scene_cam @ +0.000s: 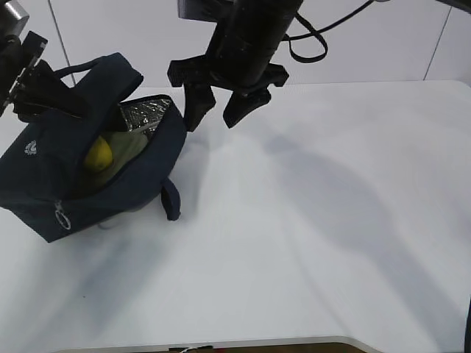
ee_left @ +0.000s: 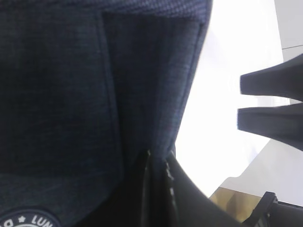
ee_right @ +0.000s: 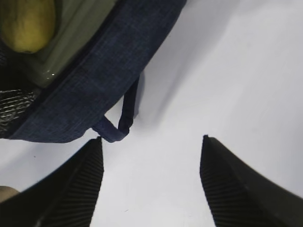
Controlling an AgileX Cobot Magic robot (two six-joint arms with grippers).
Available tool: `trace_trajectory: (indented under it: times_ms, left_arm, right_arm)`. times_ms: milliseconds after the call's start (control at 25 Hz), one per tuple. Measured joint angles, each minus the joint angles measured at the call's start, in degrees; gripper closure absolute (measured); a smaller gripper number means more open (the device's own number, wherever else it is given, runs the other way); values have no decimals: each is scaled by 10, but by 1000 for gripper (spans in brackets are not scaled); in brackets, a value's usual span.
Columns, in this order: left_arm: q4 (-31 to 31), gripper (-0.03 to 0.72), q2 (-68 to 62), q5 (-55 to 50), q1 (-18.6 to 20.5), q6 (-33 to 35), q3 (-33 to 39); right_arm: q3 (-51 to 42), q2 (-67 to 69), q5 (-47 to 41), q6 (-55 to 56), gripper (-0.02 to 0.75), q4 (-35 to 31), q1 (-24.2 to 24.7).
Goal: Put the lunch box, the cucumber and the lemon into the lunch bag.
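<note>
The navy lunch bag (scene_cam: 44, 184) lies open on the left of the white table, its foil lining showing. Inside it I see the yellow lemon (scene_cam: 98, 154) resting against the sage-green lid of the lunch box (scene_cam: 131, 147). The cucumber is hidden. My left gripper (scene_cam: 73, 103) is shut on the bag's upper edge and holds it up; the left wrist view shows its jaws (ee_left: 158, 163) pinching the navy fabric. My right gripper (scene_cam: 217, 107) is open and empty, hovering just right of the bag's mouth. The right wrist view shows the lemon (ee_right: 28, 23), the lid (ee_right: 80, 28) and my right gripper (ee_right: 152, 138) above bare table.
A loop handle (scene_cam: 171, 198) hangs over the bag's front side, close to my right gripper's left finger (ee_right: 80, 179). The zipper's ring pull (scene_cam: 62, 218) hangs at the bag's front corner. The white table (scene_cam: 316, 220) stretches right and forward.
</note>
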State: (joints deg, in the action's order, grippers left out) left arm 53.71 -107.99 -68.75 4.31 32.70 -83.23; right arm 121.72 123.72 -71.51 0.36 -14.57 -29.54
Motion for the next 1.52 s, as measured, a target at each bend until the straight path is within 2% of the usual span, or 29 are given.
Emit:
trace_trajectory:
  times_ms: [240,600,1160,1520]
  left_arm:
    - [0,704,0,0,0,-1,0]
    - [0,704,0,0,0,-1,0]
    - [0,704,0,0,0,-1,0]
    - [0,704,0,0,0,-1,0]
  right_arm:
    - [-1,16,6,21,227,-1,1]
    - [-2,26,92,57,227,-22,1]
    - [-3,86,144,66,228,-66,1]
    - [-3,115,163,66,277,-97,1]
